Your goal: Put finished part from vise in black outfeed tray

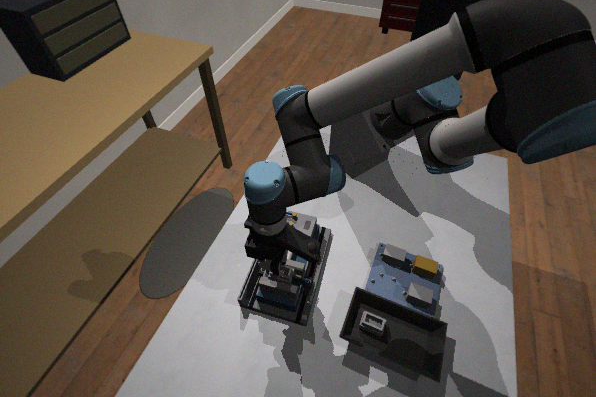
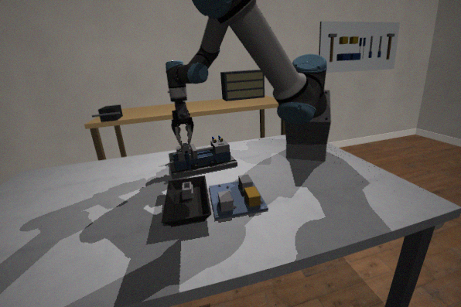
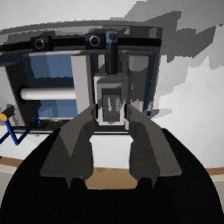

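The two dark fingers of the gripper (image 2: 182,136) are drawn in on either side of the small grey finished part with a pocket on top (image 3: 109,102), clenched on it while it sits upright in the blue-and-grey vise (image 2: 201,155). The part's pocket faces up; its long axis cannot be told. The vise's steel blocks stand close on two sides of it, leaving the space above free. The vise rests on a dark base plate (image 1: 320,269) on the grey table (image 2: 348,200). Just beside it lies the black outfeed tray (image 1: 430,344), holding another pocketed grey block (image 1: 372,323) at one end, the rest of its floor bare. A blue fixture plate (image 1: 380,281) with grey blocks and a yellow block (image 1: 425,265) touches the tray.
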